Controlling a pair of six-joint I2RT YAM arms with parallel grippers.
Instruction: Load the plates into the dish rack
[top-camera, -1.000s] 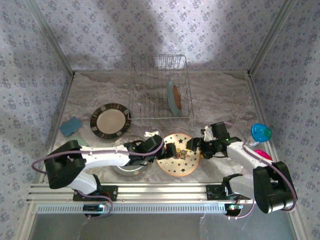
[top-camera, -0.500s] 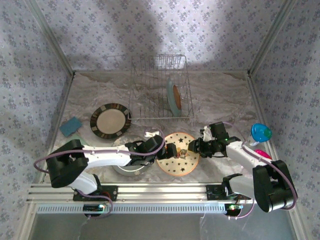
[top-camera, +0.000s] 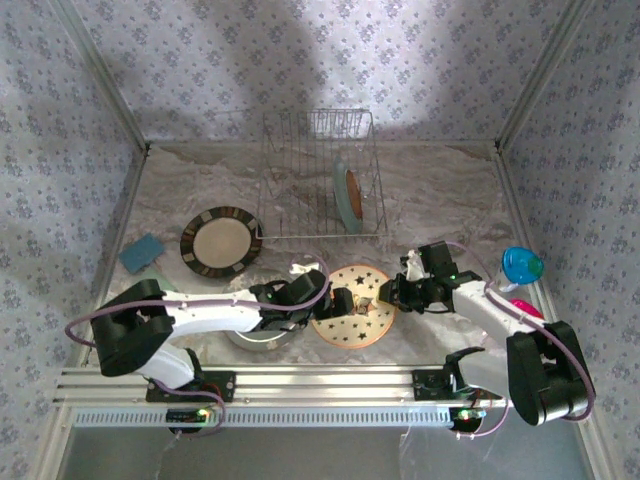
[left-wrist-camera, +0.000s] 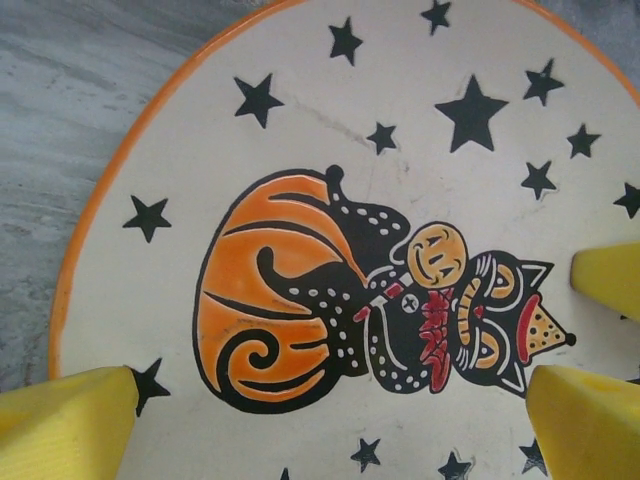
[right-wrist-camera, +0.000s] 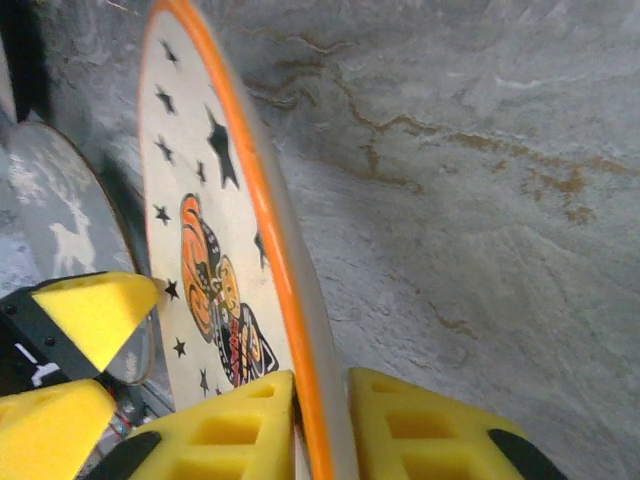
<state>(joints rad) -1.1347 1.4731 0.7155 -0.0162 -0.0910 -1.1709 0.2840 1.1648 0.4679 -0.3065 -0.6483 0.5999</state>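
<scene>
The orange-rimmed star plate (top-camera: 352, 310) with a pumpkin and cat picture lies between both grippers, its right side lifted off the table. My right gripper (right-wrist-camera: 320, 432) is shut on its orange rim (right-wrist-camera: 262, 210), one pad on each face. My left gripper (left-wrist-camera: 330, 445) hangs open over the plate's face (left-wrist-camera: 300, 150), one fingertip (right-wrist-camera: 100, 305) touching it. The brown-striped plate (top-camera: 220, 241) lies flat at the left. The grey reindeer plate (right-wrist-camera: 62, 225) sits under my left arm. A pale teal plate (top-camera: 344, 198) stands on edge in the wire dish rack (top-camera: 300, 180).
A blue sponge (top-camera: 142, 252) lies at the far left. A blue cup (top-camera: 521, 265) and a pink cup (top-camera: 531, 311) stand by the right wall. Patterned walls enclose the marbled table (top-camera: 450, 190) on three sides.
My right gripper has closed on the star plate's rim. The plate has tipped up a little on its right side. The left gripper has stayed open in place.
</scene>
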